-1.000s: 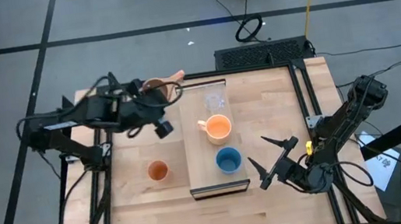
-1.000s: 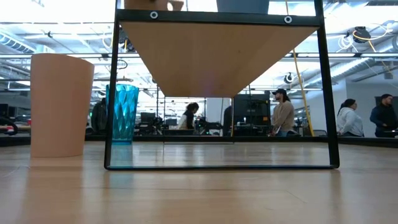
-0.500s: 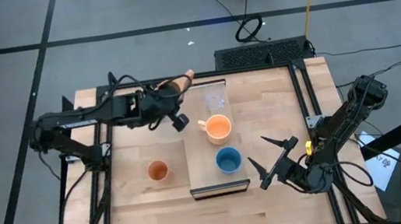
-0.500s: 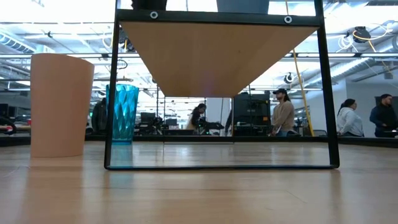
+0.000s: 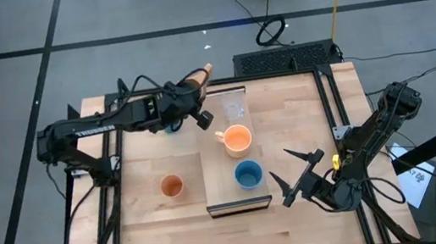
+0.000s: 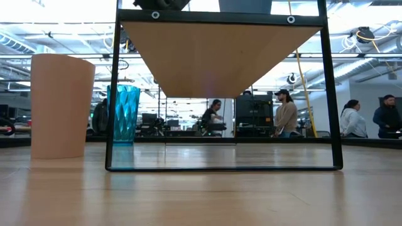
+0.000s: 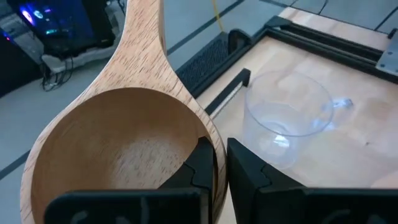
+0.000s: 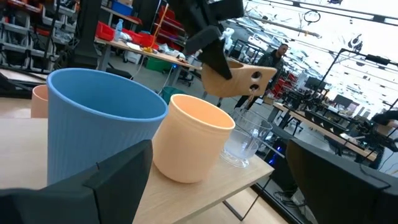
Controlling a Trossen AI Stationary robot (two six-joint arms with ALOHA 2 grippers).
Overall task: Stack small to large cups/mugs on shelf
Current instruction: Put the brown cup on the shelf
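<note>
My left gripper [image 7: 221,155] is shut on the tan handled mug [image 5: 190,89] and holds it in the air at the shelf's far left corner, next to the clear glass cup [image 5: 233,104]. On the shelf [image 5: 238,205] the glass cup, the orange handled mug [image 5: 237,139] and the blue cup [image 5: 247,173] stand in a row on their bases. The small orange cup [image 5: 172,186] stands on the table left of the shelf. The teal tumbler [image 6: 124,114] shows behind the shelf frame. My right gripper [image 5: 292,173] waits open, right of the blue cup. My left gripper pinches the tan mug's rim [image 7: 211,134], one finger inside the bowl [image 7: 200,163] and one outside [image 7: 249,171]. The mug is lifted clear and tilted, its long handle [image 5: 203,73] pointing away toward the table's far edge.
Black rails [image 5: 332,114] run along the table's left and right sides. The shelf stands on a thin black frame [image 6: 112,94] with free room beneath. People are in the room far behind the table.
My left gripper has carried the tan mug toward the table's right and downward, from left of the shelf to its far left corner beside the glass cup, rolling a little on the way. It has stayed shut on the mug.
</note>
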